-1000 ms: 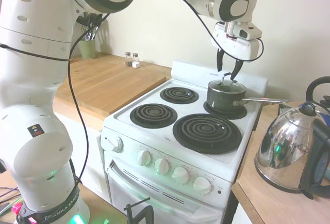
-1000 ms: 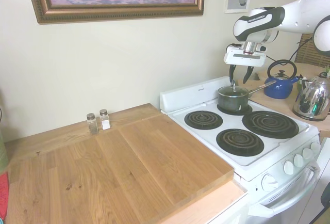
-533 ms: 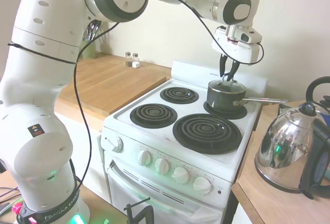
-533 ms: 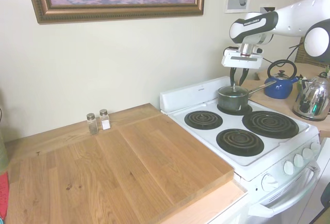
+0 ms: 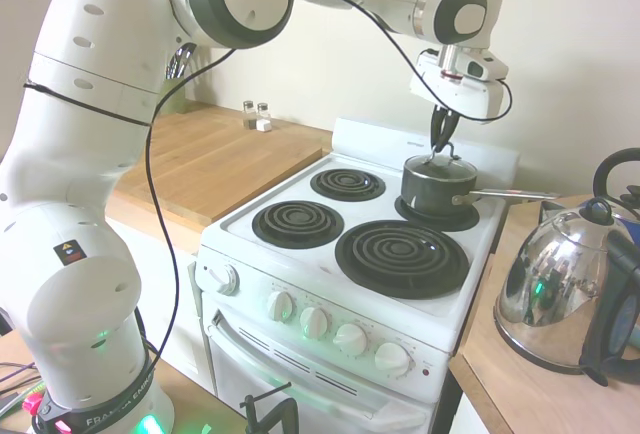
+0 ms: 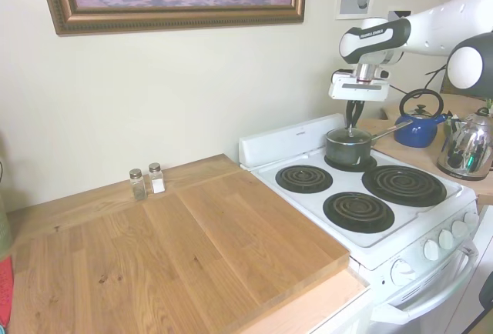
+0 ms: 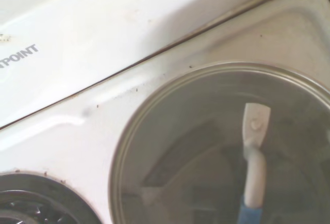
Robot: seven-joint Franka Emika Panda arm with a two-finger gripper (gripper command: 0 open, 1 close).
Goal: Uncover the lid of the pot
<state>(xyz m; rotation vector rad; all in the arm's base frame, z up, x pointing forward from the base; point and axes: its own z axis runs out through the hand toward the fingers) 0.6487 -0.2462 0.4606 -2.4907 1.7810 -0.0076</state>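
Lid [image 5: 438, 166] on pot [image 5: 436, 190], fingers [image 5: 441, 141] seemingly pinched at its handle.

A home kitchen: a white electric stove [image 6: 362, 218] with coil burners, wooden worktop [image 6: 177, 257], chrome kettle [image 5: 560, 294], and salt shakers [image 6: 146, 182].

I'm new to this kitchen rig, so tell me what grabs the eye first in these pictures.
The big white arm reaches over the white stove, its gripper shut on the handle of the lid. That lid sits on the pot on a back burner, the pot's silver handle pointing toward the counter with the shiny kettle. Two shakers stand by the wall on the wooden counter.
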